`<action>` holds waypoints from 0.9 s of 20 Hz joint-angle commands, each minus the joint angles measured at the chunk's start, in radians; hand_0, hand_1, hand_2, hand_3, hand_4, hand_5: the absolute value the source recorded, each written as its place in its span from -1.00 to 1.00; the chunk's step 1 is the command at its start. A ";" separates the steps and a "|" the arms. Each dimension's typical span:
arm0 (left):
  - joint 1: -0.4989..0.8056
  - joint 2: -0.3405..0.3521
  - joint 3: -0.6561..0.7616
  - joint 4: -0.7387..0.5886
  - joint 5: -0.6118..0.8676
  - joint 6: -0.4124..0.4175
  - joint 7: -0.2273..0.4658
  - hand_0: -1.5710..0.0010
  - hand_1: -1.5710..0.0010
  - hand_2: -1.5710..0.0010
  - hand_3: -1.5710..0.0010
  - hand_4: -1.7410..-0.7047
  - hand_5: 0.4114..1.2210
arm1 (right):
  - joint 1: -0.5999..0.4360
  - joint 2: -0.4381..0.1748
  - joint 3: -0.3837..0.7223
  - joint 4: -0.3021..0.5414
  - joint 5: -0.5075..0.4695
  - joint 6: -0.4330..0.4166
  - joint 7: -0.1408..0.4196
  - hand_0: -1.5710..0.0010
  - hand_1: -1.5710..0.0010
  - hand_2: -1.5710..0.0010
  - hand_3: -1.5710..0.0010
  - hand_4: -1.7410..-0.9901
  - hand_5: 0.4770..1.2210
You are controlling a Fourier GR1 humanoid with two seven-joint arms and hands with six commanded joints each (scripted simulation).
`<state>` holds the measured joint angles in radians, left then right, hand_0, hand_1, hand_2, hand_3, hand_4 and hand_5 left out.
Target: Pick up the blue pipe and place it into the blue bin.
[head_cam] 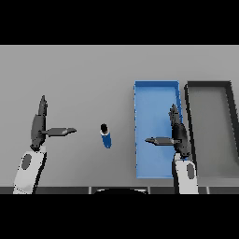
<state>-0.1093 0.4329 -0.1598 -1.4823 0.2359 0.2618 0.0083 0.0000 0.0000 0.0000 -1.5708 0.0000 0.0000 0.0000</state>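
Nearest you, both arms came in from the lower edge of the table [84, 79]. Your left hand [38, 125] sat at the left side, over bare grey surface, its fingers straight and pointing away from you, its thumb stuck out sideways toward the middle of the table. It held nothing and touched nothing you could see.

Your right hand [178, 133] was on the right, over the right-hand part of the blue bin [144, 93], close to the wall the bin shares a border with on that side. Its fingers were also straight and pointing away, the thumb spread out to the left across the bin's floor. It too was empty. You could not tell from this view how high either hand stood above what lay under it.

Between the two hands, a little nearer the bin than the left hand, was the pipe [106, 135]. It was blue with a dark top end, standing upright on the table outside the bin, just left of the bin's left wall and apart from it. The left thumb tip pointed toward it but stood clear of it.

The bin ran lengthwise away from you. Just beside it on the right was a dark tray [189, 100] with a grey floor, running the same way.
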 commanded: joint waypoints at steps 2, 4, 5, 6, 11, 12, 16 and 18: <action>0.002 -0.001 -0.001 -0.003 -0.001 0.001 -0.008 1.00 1.00 1.00 1.00 0.42 -0.57 | 0.003 -0.001 0.000 -0.002 -0.001 0.000 -0.002 1.00 1.00 1.00 1.00 0.38 -0.66; 0.006 -0.001 -0.002 -0.007 -0.002 0.002 -0.010 1.00 1.00 1.00 1.00 0.42 -0.57 | 0.006 -0.002 0.000 -0.004 -0.002 0.002 -0.003 1.00 1.00 1.00 1.00 0.38 -0.66; 0.007 -0.001 -0.003 -0.009 -0.003 0.003 -0.010 1.00 1.00 1.00 1.00 0.42 -0.57 | 0.008 -0.002 0.000 -0.006 -0.002 0.002 -0.004 1.00 1.00 1.00 1.00 0.38 -0.66; 0.018 0.003 0.002 -0.007 0.002 -0.002 -0.017 1.00 1.00 1.00 1.00 0.42 -0.57 | 0.018 -0.006 0.002 -0.016 -0.003 0.005 -0.014 1.00 1.00 1.00 1.00 0.38 -0.66; 0.075 0.146 -0.073 -0.023 -0.032 -0.233 -0.144 1.00 1.00 1.00 1.00 0.41 -0.56 | 0.109 -0.121 0.080 -0.119 0.111 0.069 -0.084 1.00 1.00 1.00 1.00 0.36 -0.67; 0.078 0.161 -0.069 -0.029 -0.026 -0.245 -0.146 1.00 1.00 1.00 1.00 0.42 -0.57 | 0.109 -0.122 0.084 -0.123 0.113 0.072 -0.077 1.00 1.00 1.00 1.00 0.36 -0.67; 0.100 0.181 -0.079 -0.058 0.015 -0.322 -0.182 1.00 1.00 1.00 1.00 0.38 -0.55 | 0.097 -0.136 0.083 -0.126 0.121 0.070 -0.053 1.00 1.00 1.00 1.00 0.39 -0.70; 0.102 0.201 -0.111 -0.079 0.006 -0.369 -0.172 1.00 1.00 1.00 1.00 0.39 -0.58 | 0.091 -0.129 0.092 -0.132 0.127 0.070 -0.052 1.00 1.00 1.00 1.00 0.40 -0.71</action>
<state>-0.0069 0.6334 -0.2714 -1.5611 0.2417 -0.1087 -0.1657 0.0913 -0.1291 0.0924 -1.7027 0.1268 0.0699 -0.0530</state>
